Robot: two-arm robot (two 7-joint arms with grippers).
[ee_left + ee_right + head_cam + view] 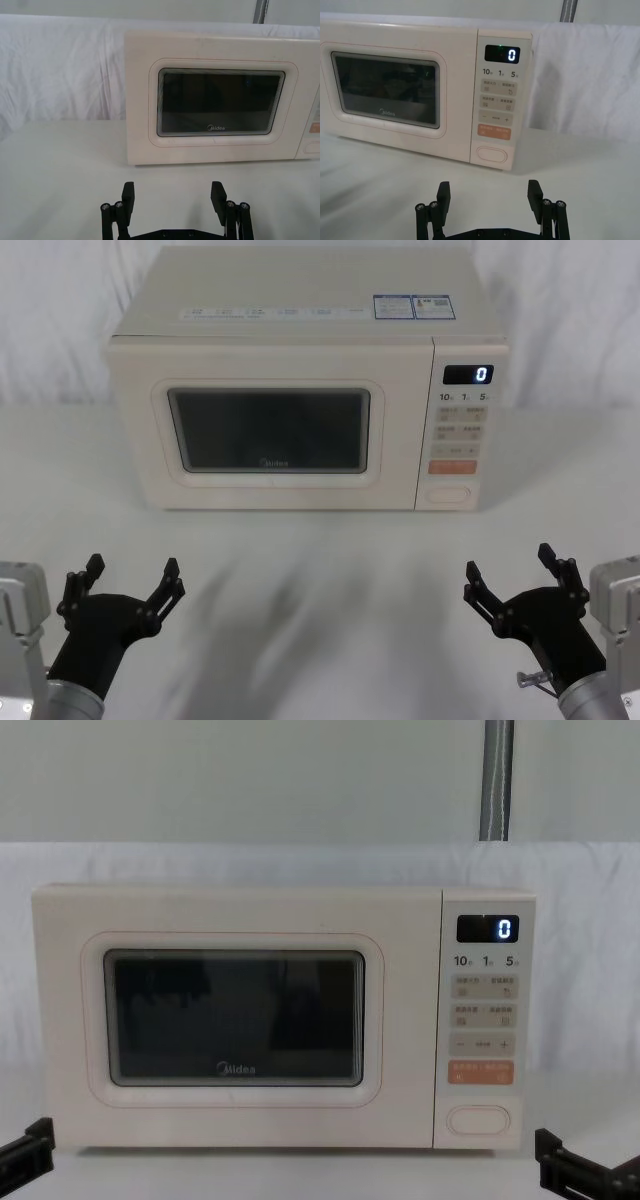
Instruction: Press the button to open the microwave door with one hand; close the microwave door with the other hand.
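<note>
White cloth covers the table (320, 590) under my arms and hangs as a backdrop behind it. Ahead of both my grippers, well apart from them, stands the microwave (300, 300), cream and boxy, facing me squarely.

My left gripper (132, 581) hovers low over the cloth, its black fingers spread wide with nothing between them. Straight ahead of it is the left part of the microwave door (270, 430), which sits flush with the cabinet. The dark window (220, 102) has rounded corners and a small Midea logo low on the glass.

My right gripper (512, 572) hovers at about the same height on the other side, fingers spread too and holding nothing. From its wrist camera, the gripper (490, 192) points toward the control panel (497, 95). The button (491, 154), a wide plain oval, sits at the bottom of that panel, ahead of this gripper and a little toward my left, not touched. Just above it is the orange key (494, 132), then rows of small beige keys, and at the top the black display (502, 54) reads "0".

In the chest view the button (478, 1120) lies low on the panel, and a grey pole (496, 780) rises behind the microwave.
</note>
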